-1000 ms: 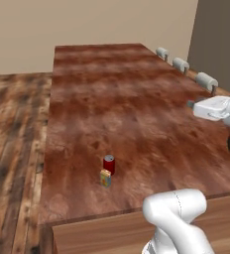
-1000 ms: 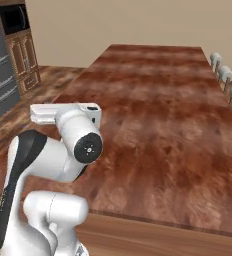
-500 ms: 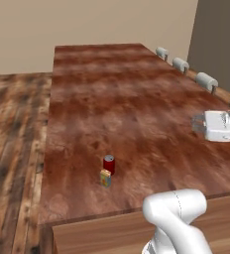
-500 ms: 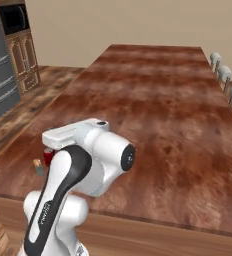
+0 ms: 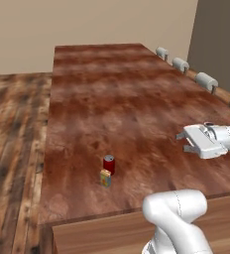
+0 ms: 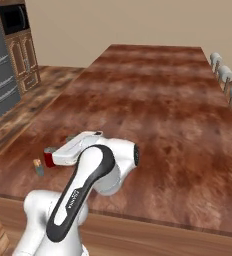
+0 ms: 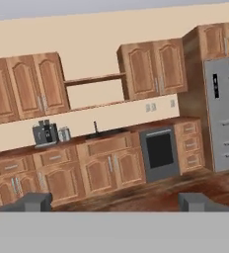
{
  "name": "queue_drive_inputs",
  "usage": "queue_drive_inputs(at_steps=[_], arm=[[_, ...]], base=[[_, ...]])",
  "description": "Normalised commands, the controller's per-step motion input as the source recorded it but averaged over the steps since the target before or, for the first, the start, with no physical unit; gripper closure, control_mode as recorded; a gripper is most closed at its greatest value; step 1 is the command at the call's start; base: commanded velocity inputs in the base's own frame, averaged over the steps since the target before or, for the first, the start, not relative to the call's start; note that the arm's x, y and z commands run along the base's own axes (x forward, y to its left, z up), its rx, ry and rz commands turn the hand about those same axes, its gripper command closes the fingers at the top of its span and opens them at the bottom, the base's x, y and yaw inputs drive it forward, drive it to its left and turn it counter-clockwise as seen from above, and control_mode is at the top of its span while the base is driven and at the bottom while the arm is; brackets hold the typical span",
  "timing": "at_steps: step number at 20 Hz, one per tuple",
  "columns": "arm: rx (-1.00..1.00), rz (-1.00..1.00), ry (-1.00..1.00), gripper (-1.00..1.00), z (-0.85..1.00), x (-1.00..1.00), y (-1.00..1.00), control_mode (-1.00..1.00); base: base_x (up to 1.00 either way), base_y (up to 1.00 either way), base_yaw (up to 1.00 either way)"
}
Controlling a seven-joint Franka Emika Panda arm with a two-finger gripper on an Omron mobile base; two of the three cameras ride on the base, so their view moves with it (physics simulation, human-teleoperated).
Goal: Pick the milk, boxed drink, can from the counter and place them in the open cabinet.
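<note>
Hovering claw: the claw (image 5: 185, 142) is hanging above the table (image 5: 117, 89) at the right of the left base view, its fingers spread fully apart and gripping nothing.
Claw in hand view: two dark fingertips (image 7: 30, 201) are rising far apart at the bottom edge, with no object between them.
Can: the can (image 5: 108, 164) is standing upright on the table in the lower middle of the left base view, well apart from the claw.
Box: the box (image 5: 105, 178) is standing just beside the can, on its lower-frame side; whether they are touching I cannot tell.
Right base view: the can (image 6: 49, 159) is showing partly behind the white arm at lower left, and the box (image 6: 38, 167) is sitting just left of it near the table's edge.
Kitchen wall: the hand view is looking at arched-panel cabinets (image 7: 151, 66), a grey fridge (image 7: 225, 111) at right, a dark oven (image 7: 159, 153) at centre, and an open shelf (image 7: 94, 79) between the upper cabinets.
Stools: white stools (image 5: 205, 81) are lining the table's far edge at upper right in the left base view.
</note>
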Motion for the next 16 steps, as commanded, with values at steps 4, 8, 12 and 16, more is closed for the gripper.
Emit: queue_drive_inputs(at_steps=[4,8,12,16], arm=[[-0.15,0.1,0.0,-1.0,-0.26,0.19,0.54,-1.0],[-0.16,-0.03,0.0,-1.0,-0.04,0.0,0.53,-1.0],[-0.09,-0.12,0.0,-1.0,0.0,0.0,0.33,-1.0],[-0.05,-0.12,0.0,-1.0,-0.01,0.0,0.25,-1.0]], base=[[0.0,0.0,0.0],[0.0,0.0,0.0],[0.0,0.0,0.0],[0.0,0.0,0.0]])
